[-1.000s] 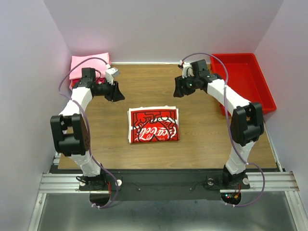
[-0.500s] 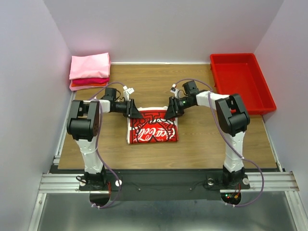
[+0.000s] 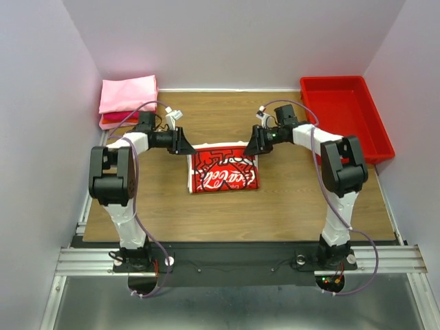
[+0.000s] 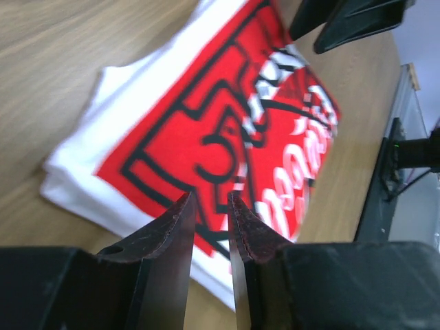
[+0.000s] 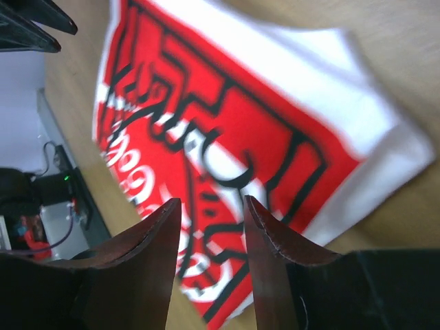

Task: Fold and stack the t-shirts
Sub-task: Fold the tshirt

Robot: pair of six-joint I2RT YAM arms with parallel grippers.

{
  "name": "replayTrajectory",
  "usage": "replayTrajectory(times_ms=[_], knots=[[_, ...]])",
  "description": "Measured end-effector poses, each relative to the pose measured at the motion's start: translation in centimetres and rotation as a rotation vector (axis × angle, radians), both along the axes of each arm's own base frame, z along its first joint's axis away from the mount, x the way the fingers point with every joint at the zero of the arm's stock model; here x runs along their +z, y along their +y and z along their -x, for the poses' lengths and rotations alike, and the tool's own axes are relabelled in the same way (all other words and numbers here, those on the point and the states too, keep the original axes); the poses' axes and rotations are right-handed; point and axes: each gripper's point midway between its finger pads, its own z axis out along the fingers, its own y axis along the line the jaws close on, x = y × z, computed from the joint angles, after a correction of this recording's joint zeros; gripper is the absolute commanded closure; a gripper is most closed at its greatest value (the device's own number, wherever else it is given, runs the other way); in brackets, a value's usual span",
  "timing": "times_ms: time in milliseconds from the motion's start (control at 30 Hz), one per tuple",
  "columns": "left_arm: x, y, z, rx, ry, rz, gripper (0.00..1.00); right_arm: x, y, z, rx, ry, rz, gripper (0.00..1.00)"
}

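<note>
— Where's the tee (image 3: 224,172)?
— In the middle of the table (image 3: 295,199), folded flat, print up. Its long axis runs left to right, with the right end slightly farther back.
— Grippers?
— The left gripper (image 3: 183,142) is at its far left corner and the right gripper (image 3: 253,147) at its far right. The left jaws are barely apart, the right ones wider. Neither pinches cloth.

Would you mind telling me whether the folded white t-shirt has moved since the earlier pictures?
Yes. The white t-shirt has slid toward the table's back edge, and slightly toward the red tray.
</note>
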Motion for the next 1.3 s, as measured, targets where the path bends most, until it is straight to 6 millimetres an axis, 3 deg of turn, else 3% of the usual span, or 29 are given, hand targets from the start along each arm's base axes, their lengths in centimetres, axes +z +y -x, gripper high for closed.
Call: replayTrajectory(times_ms=[133, 200, 267, 367, 500, 733, 900, 1000, 1100, 1167, 1300], knots=[[3.1, -1.4, 3.0, -0.041, -0.040, 0.042, 0.65, 2.8, 1.4, 3.6, 0.039, 0.002, -0.036, 0.53], [3.4, -2.8, 4.6, -0.082, -0.037, 0.062, 0.65, 3.9, 2.8, 6.1, 0.090, 0.004, -0.055, 0.53], [2.2, -4.1, 6.1, -0.117, 0.001, 0.067, 0.66, 3.8, 4.1, 8.2, 0.144, 0.018, -0.071, 0.55], [-1.2, -5.2, 8.2, -0.145, 0.117, 0.055, 0.66, 1.4, 4.5, 10.3, 0.176, 0.089, -0.054, 0.56], [-5.1, -4.2, 8.6, -0.115, 0.266, 0.068, 0.66, -3.3, 3.1, 11.1, 0.163, 0.205, -0.020, 0.57], [-4.8, -1.3, 7.5, -0.061, 0.269, 0.092, 0.67, -3.3, 1.5, 10.0, 0.136, 0.211, -0.048, 0.57], [-2.7, -1.0, 8.6, -0.086, 0.205, 0.089, 0.66, 0.2, 2.3, 10.5, 0.159, 0.141, -0.075, 0.57], [-0.1, -2.0, 10.0, -0.158, 0.121, 0.099, 0.66, 3.5, 3.5, 12.1, 0.210, 0.066, -0.105, 0.57], [0.7, -3.5, 11.7, -0.245, 0.093, 0.116, 0.66, 4.5, 4.8, 13.8, 0.267, 0.041, -0.119, 0.58], [-0.1, -4.6, 13.1, -0.303, 0.120, 0.119, 0.64, 3.4, 5.2, 14.5, 0.291, 0.066, -0.112, 0.58], [-3.5, -5.5, 14.7, -0.362, 0.226, 0.105, 0.64, -1.3, 4.7, 14.8, 0.289, 0.163, -0.061, 0.59]])
